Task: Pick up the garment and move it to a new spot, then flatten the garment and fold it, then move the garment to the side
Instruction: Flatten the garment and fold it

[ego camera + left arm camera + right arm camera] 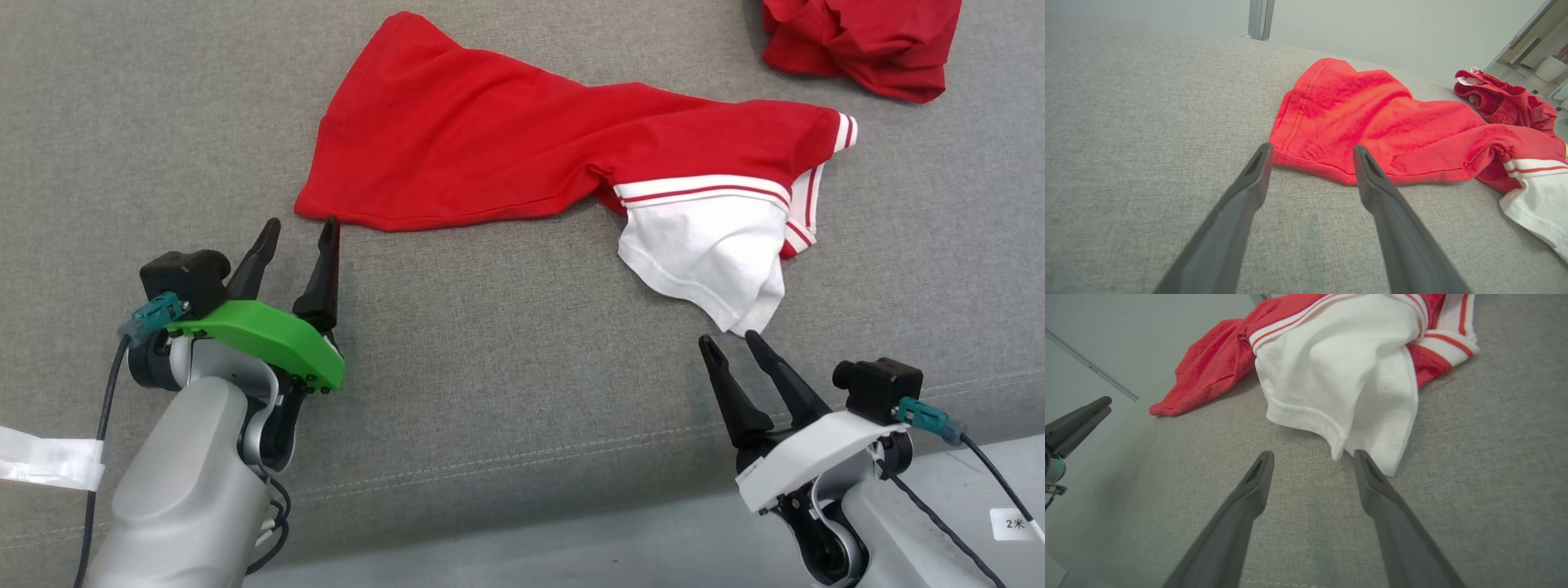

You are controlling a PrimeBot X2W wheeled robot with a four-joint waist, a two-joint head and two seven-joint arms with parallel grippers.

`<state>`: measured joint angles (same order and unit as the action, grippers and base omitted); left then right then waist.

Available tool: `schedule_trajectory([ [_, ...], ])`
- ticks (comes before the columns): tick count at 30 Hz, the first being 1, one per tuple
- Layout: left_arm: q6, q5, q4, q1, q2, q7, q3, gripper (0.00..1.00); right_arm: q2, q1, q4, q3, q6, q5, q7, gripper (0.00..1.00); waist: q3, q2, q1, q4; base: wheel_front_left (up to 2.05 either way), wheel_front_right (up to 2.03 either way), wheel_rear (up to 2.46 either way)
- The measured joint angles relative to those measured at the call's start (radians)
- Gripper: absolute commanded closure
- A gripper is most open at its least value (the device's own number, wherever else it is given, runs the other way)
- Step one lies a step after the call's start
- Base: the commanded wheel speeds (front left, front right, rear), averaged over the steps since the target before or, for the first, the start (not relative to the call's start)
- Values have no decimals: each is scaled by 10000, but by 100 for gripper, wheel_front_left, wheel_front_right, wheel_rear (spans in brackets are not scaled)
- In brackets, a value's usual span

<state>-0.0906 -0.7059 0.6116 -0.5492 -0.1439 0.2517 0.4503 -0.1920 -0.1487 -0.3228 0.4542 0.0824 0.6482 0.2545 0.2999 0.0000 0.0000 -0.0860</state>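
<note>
Gaping empty, left gripper (301, 222) and right gripper (728, 336) face one garment (490, 139); second garment (865, 37) beyond.

Bright, even, diffuse lighting, with soft narrow shadows beneath the hem of the garment (490, 139); head view sharp, both wrist views wide-angle and stretched towards the edges, right wrist view smeared at lower left.

One red knit T-shirt (490, 139) lies on the grey woven upholstery (522, 392), spread out but not flat. Its red body runs slantwise, with the stitched hem (324, 159) at the robot's left end and long shallow creases across it. At the right end a white sleeve (706, 249), bordered by a red-and-white striped band (702, 189), lies bunched, its cuff toward the near edge.
</note>
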Motion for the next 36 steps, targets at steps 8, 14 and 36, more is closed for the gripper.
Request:
schedule_trajectory([
  [8,0,401,-433,191,36,0,-192,0,138,-8,-267,-125,-140,0,0,0,-12,0,0,53,0,0,0],
  [14,0,499,-593,276,61,0,-255,0,270,-283,-558,-284,-314,0,-2,0,123,0,0,181,0,0,0],
  [36,-27,307,-700,587,163,-2,-802,0,832,-907,-646,-978,-286,127,0,100,227,0,0,167,0,0,0],
])
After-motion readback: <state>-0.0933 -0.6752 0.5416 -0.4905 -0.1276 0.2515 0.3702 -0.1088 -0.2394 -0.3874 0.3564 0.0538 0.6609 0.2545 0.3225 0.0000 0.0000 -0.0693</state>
